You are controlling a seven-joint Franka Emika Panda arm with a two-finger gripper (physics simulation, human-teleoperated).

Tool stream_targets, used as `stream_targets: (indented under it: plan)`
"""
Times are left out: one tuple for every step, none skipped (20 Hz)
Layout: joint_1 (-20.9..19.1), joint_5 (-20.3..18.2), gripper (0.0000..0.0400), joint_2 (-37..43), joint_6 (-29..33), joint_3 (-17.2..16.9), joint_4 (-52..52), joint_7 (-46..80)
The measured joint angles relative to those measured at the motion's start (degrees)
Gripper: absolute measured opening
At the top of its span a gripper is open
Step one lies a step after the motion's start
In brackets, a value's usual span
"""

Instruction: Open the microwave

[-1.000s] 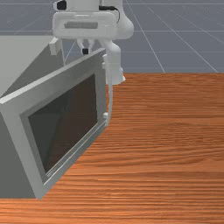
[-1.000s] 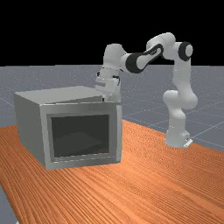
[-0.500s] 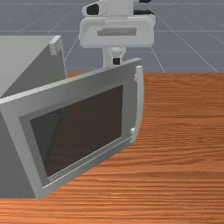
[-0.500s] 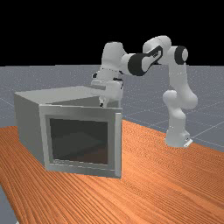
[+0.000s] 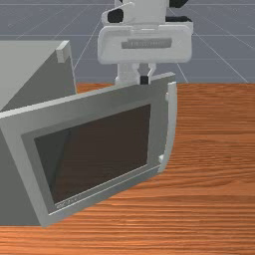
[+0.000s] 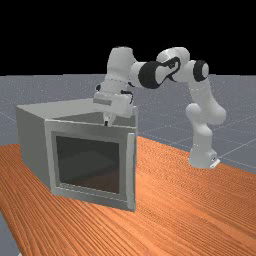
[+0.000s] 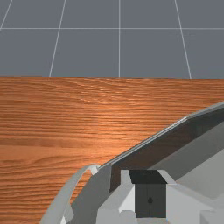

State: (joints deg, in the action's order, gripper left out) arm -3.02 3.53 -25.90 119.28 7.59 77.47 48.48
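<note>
Grey is the colour of the microwave [image 5: 30,62], which sits on the counter [image 5: 214,159] of orange-brown wood, at the front view's left. Its door [image 5: 159,112] is partly open: the hinge side meets the body at the front view's left, and the free side stands away from the body. A gap is visible between them, behind the top of the door. In the door there is a dark window [image 5: 102,149], surrounded by a wide grey frame. The curved handle [image 5: 172,122] is upright along the free side, on the outer face of the door.

The tool [image 5: 144,79] points downward at the top edge of the door, nearer to the free side than to the hinge. Its two fingers [image 7: 114,203] are together, with the dark tips meeting, and nothing is clamped between them. The tips are very near the top edge, but whether they touch the door, one cannot tell from these pictures. The handle is well apart from the fingers, so the tool does not hold it.

In the far view, the white and grey arm [image 6: 147,74] has its base on the counter at the far view's right. It goes up, bends, and reaches across to the far view's left, where the hand [image 6: 114,102] is above the door. In the wrist view, the grey floor [image 7: 118,48] with pale lines appears beyond the counter's edge.
</note>
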Motion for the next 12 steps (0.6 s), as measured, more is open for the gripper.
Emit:
stream_targets:
  plan:
    - [0.12, 0.21, 0.0000, -0.49, -2.15, -0.07, -1.21, -0.30]
    - [0.01, 0.35, 0.0000, -0.22, -4.84, -0.24, -1.55, -0.58]
    - [-0.35, 0.08, 0.0001, 0.67, -8.38, -0.36, -1.15, -0.81]
    - [-0.77, -0.31, 0.0001, 2.00, -11.04, -0.48, -0.09, -0.99]
    - [-1.16, -0.61, 0.0001, 3.39, -12.92, -0.56, 0.67, -1.13]
    - [-1.41, -0.83, 0.0001, 5.00, -14.98, -0.57, 1.02, -1.23]
    - [-1.57, -0.86, 0.0000, 6.30, -16.22, -0.72, 1.06, -1.24]
    - [-1.71, -0.56, 0.0000, 6.09, -16.66, -1.05, 0.58, -1.06]
    - [-1.91, 0.01, 0.0000, 4.17, -16.30, -1.67, 0.16, -0.70]
    - [-2.25, 0.60, 0.0000, 1.11, -14.91, -2.36, 0.07, -0.36]
    - [-2.59, 0.79, 0.0000, -1.56, -13.57, -2.46, -0.35, -0.21]
    - [-2.48, 1.07, 0.0001, -2.30, -12.41, -2.44, -1.24, -0.09]
